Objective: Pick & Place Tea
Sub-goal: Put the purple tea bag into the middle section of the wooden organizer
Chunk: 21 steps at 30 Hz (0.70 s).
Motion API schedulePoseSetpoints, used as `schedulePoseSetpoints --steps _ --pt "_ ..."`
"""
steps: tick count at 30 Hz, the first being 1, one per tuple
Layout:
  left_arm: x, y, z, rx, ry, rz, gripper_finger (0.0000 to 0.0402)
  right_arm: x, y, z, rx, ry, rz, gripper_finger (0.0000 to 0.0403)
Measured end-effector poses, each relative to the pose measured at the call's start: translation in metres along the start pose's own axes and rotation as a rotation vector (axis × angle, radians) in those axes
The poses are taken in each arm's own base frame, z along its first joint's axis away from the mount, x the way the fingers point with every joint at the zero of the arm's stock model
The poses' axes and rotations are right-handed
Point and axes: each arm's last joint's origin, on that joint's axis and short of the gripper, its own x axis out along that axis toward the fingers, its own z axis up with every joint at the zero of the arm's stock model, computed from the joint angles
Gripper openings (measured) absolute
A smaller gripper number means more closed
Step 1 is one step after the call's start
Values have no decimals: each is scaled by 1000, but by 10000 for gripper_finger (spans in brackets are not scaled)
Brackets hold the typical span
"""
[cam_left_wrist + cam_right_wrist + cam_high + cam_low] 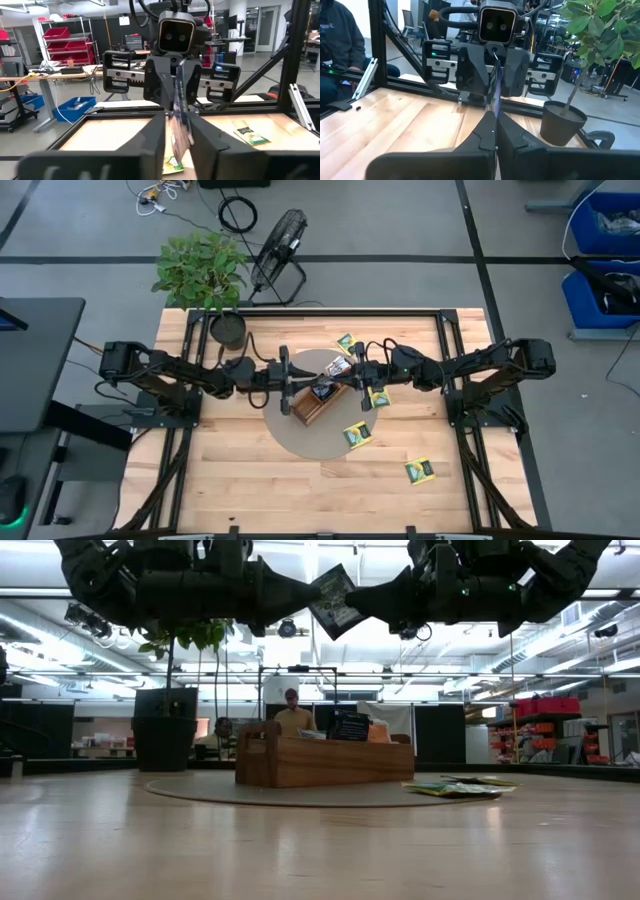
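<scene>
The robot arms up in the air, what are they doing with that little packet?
The two dark robot arms meet above the long brown wooden tray, passing one small dark tea-bag packet between them. The right hand is shut on the packet's edge, and the left hand has its fingers on either side of the same packet. A few dark and orange packets already stand in the tray, and yellow-green packets lie loose on the table.
</scene>
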Motion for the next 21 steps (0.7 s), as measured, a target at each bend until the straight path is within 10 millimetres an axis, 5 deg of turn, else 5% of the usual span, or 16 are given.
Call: schedulePoseSetpoints --steps 5,21 --pt "0 0 -1 0 7 1 9 -1 -3 -1 4 3 -10 10" --pt "-2 4 -18 -58 187 204 2 -6 -5 -16 43 130 -24 225"
